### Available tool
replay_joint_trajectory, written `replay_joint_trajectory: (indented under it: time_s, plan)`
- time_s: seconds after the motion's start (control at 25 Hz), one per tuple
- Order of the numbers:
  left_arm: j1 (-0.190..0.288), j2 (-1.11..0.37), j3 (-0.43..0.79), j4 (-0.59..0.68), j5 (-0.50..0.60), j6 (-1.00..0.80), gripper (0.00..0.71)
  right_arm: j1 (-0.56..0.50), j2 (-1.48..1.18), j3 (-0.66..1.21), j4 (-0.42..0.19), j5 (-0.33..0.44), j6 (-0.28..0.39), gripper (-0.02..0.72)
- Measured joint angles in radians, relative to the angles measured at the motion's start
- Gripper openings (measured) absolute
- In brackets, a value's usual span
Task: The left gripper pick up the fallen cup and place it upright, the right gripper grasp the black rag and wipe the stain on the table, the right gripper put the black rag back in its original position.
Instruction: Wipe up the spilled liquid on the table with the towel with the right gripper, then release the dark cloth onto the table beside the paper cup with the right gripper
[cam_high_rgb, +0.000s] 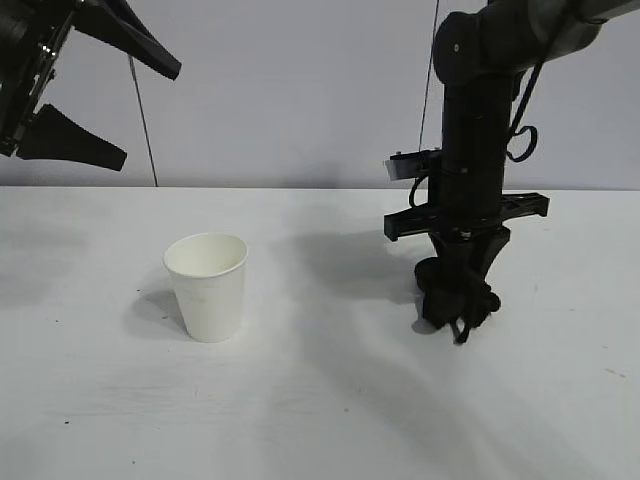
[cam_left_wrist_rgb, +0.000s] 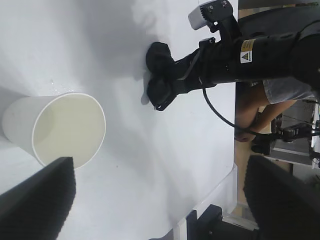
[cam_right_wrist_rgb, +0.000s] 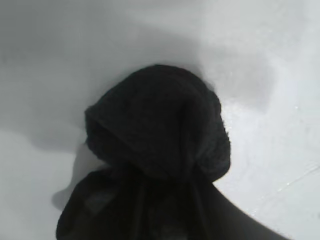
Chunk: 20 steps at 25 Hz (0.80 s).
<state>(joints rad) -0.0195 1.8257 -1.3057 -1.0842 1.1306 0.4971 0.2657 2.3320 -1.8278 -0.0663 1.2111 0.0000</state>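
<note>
The white paper cup (cam_high_rgb: 206, 285) stands upright on the table (cam_high_rgb: 320, 420), left of centre; it also shows in the left wrist view (cam_left_wrist_rgb: 60, 127). My left gripper (cam_high_rgb: 150, 115) is open and empty, raised high above the table's left side, up and left of the cup. My right gripper (cam_high_rgb: 458, 312) points straight down at the right of the table and is shut on the black rag (cam_high_rgb: 446, 288), which presses on the tabletop. The rag shows in the middle of the right wrist view (cam_right_wrist_rgb: 155, 125) and also in the left wrist view (cam_left_wrist_rgb: 159, 75). No stain shows; the rag covers the spot beneath it.
A pale wall stands behind the table. A thin cable (cam_high_rgb: 143, 120) hangs at the back left. In the left wrist view the table's edge (cam_left_wrist_rgb: 227, 180) shows, with a seated person (cam_left_wrist_rgb: 260, 105) beyond it.
</note>
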Motion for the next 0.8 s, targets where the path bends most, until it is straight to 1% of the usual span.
replay_joint_trajectory:
  time_s: [0.08,0.16,0.4,0.48,0.52,0.64,0.68,0.72,0.8]
  plan:
    - [0.0,0.0,0.0,0.0,0.001,0.0,0.657,0.0,0.0,0.0,-0.022,0.0,0.0,0.121]
    - [0.0,0.0,0.0,0.0,0.001,0.0,0.657,0.0,0.0,0.0,-0.03,0.0,0.0,0.121]
    - [0.0,0.0,0.0,0.0,0.001,0.0,0.657,-0.008,0.0,0.0,-0.029,0.001,0.0,0.127]
    - [0.0,0.0,0.0,0.0,0.001,0.0,0.657,-0.01,-0.001,0.0,-0.02,0.001,-0.011,0.194]
    - [0.0,0.0,0.0,0.0,0.001,0.0,0.657,-0.011,-0.003,0.0,-0.011,0.001,-0.017,0.264]
    - [0.0,0.0,0.0,0.0,0.001,0.0,0.657,-0.012,-0.027,0.005,0.0,-0.001,-0.031,0.507]
    - [0.0,0.0,0.0,0.0,0.001,0.0,0.657,-0.012,-0.043,0.006,0.003,-0.001,-0.031,0.568]
    - [0.0,0.0,0.0,0.0,0.0,0.0,0.657,-0.012,-0.06,0.006,0.003,-0.001,-0.032,0.605]
    - [0.0,0.0,0.0,0.0,0.0,0.0,0.657,-0.012,-0.105,0.006,0.006,-0.001,-0.034,0.636]
